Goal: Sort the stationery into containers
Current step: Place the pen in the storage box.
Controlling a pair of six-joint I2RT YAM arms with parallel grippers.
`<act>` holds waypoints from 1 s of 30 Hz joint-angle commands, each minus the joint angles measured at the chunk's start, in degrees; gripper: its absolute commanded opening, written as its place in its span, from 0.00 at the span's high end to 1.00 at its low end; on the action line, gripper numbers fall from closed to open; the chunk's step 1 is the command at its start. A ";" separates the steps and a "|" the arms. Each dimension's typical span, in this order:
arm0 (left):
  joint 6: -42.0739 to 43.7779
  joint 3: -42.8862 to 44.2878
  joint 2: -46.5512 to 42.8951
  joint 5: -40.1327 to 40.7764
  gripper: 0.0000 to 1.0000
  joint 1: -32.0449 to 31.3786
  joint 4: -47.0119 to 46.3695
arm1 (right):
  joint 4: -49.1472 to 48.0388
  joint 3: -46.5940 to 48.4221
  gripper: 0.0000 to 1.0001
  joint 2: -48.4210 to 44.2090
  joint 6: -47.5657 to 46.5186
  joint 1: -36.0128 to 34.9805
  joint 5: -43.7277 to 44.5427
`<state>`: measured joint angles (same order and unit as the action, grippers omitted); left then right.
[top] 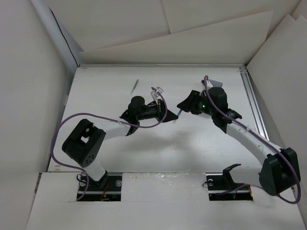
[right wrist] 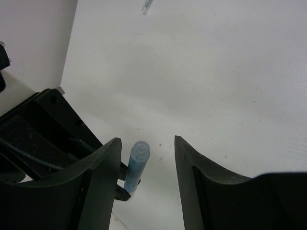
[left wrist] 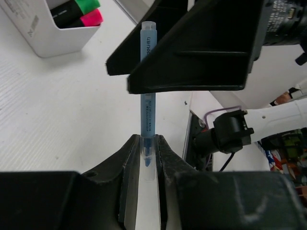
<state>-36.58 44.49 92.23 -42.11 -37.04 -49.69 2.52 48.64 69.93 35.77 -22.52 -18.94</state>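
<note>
Translucent blue plastic pen [left wrist: 147,120]; matt black plastic fingers [left wrist: 128,160]; white worktop [left wrist: 57,124] matt, finely ribbed; smooth white plastic box [left wrist: 45,40].

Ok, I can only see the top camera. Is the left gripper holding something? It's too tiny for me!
Observer: Yes. The left wrist view shows the left gripper shut on a thin blue pen.
Operator: Did the right one grab it too?
Observer: No. In the right wrist view the right gripper has its jaws open, one on each side of the pen's end.
Operator: Where's the box?
Observer: The left wrist view shows a white box on the table, with highlighters in it, pink and green ends up.
</note>
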 commanded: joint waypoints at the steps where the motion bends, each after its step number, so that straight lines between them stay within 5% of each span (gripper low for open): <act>1: -2.44 -0.28 0.59 -3.77 0.89 -0.23 -7.96 | -4.72 2.60 0.46 1.43 -1.14 -0.50 -0.22; 5: -2.97 -0.90 1.64 -4.30 0.88 -0.23 -9.11 | -6.13 2.60 0.57 2.75 -1.14 -0.50 -0.22; 9: -2.36 -0.90 1.64 -4.13 0.88 -0.23 -8.41 | -8.23 2.60 0.80 3.28 0.00 -0.50 0.39; 12: -1.66 -0.90 1.64 -3.51 0.77 -0.23 -7.79 | -8.24 2.60 0.89 1.97 0.00 -0.50 1.62; 14: -0.34 -0.37 0.42 -1.67 0.54 -0.23 -5.25 | -8.24 2.60 0.90 1.96 0.00 -0.50 4.60; 19: 3.35 -2.30 -5.56 5.70 0.33 -0.23 -2.35 | -8.24 4.61 0.92 1.44 0.53 1.69 13.39; 21: 6.59 -1.17 -6.97 9.49 0.32 -0.23 4.14 | -8.24 5.40 0.92 2.04 1.15 3.36 20.66; 22: 7.13 -0.55 -7.84 10.46 0.01 -0.23 5.30 | -8.24 6.11 0.92 2.66 1.93 3.36 23.83; 27: 7.13 -2.04 -9.78 17.14 0.00 -0.76 7.93 | -8.24 9.01 0.92 6.17 1.94 5.73 49.72; 30: 8.27 -2.04 -10.31 23.09 0.00 -0.76 11.36 | -8.24 11.91 0.92 11.44 1.94 7.58 57.94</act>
<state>-30.59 42.57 83.74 -26.33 -37.54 -41.67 -3.07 57.23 77.76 37.54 -16.34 23.14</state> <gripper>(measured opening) 0.997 0.198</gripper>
